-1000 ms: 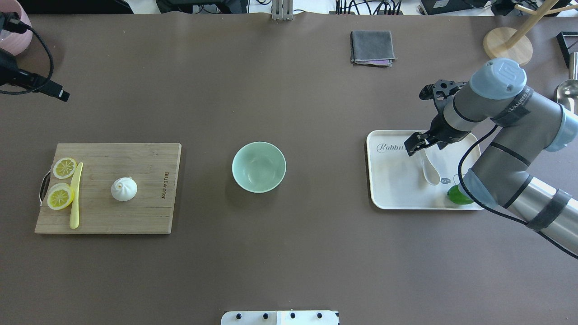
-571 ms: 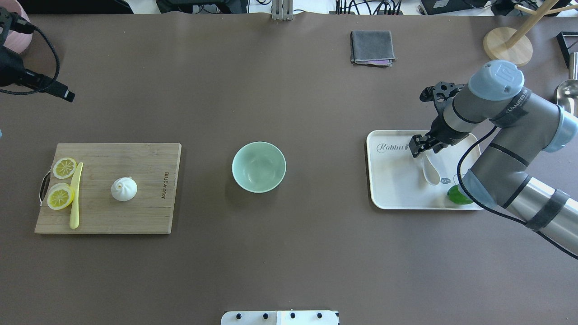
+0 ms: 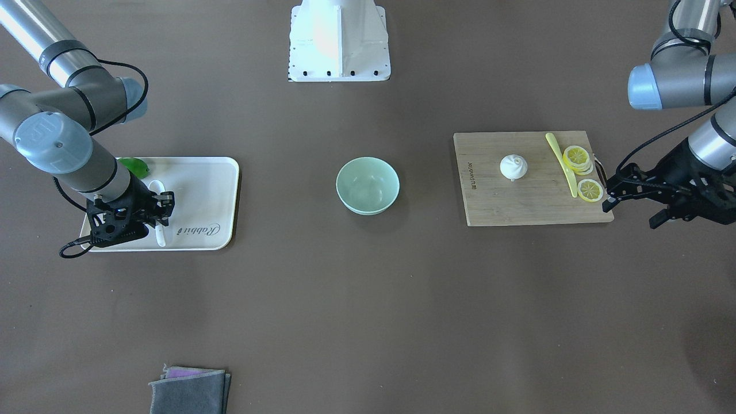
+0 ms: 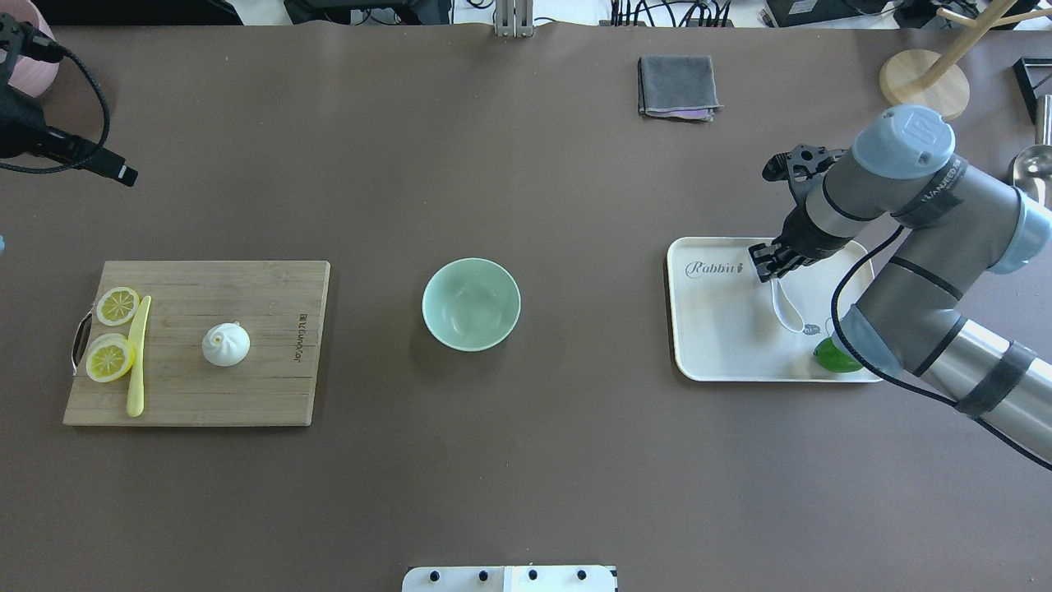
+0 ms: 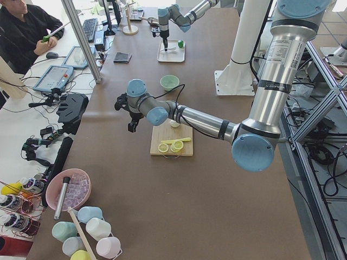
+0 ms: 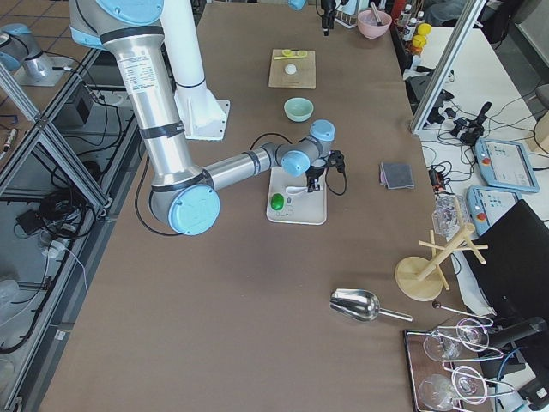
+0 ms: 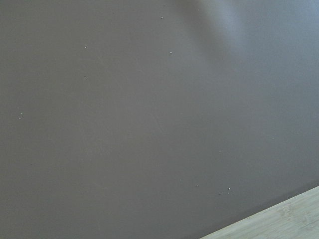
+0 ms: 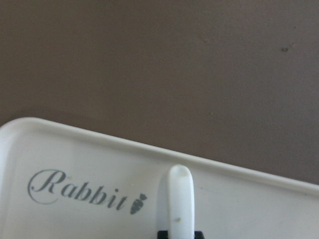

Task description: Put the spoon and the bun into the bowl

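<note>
The white spoon (image 4: 787,308) lies on a white tray (image 4: 715,337) at the right. My right gripper (image 4: 768,261) is down at the tray's far edge, shut on the spoon's handle. The right wrist view shows the handle (image 8: 179,199) between the pads. The white bun (image 4: 226,344) sits on a wooden cutting board (image 4: 263,378) at the left. The empty mint-green bowl (image 4: 471,304) stands mid-table. My left gripper (image 3: 629,211) is open and empty, above the table beyond the board's far edge, apart from the bun (image 3: 513,167).
Lemon slices (image 4: 117,305) and a yellow knife (image 4: 137,362) lie on the board's left part. A green object (image 4: 832,355) sits at the tray's near right corner. A grey cloth (image 4: 677,86), a wooden stand (image 4: 924,82) and a metal scoop (image 4: 1031,168) are at the far right.
My right gripper's jaws have come together around the spoon's handle, and the spoon has shifted slightly. The left gripper has drifted a little to the right.
</note>
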`<state>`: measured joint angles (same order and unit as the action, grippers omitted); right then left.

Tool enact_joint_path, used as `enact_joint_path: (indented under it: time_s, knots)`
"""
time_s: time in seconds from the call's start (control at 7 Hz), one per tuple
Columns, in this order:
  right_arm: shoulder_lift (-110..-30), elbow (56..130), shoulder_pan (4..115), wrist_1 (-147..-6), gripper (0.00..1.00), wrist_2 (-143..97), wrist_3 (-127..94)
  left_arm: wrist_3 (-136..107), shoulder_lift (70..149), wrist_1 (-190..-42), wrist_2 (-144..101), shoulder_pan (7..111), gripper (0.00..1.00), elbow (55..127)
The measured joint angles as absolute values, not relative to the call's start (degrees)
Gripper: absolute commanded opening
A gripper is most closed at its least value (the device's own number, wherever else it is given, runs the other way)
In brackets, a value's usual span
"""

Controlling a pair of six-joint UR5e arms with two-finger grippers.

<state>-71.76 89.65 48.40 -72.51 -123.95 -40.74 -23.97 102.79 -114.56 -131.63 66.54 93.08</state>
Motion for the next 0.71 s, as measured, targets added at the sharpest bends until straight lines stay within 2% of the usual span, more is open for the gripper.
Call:
enact_joint_path:
  time_s: [0.43,0.71]
  knots:
    - [-66.5,91.6,50.6,-74.6,0.0,-127.7,-50.2,-27.1,102.6,-114.5,-131.3,63.8,0.97,94.9]
    - [-62.1,93.5,50.3,-77.4,0.0,-128.0,-59.2,-31.3,99.0,-114.5,-130.1,59.9,0.97,99.9]
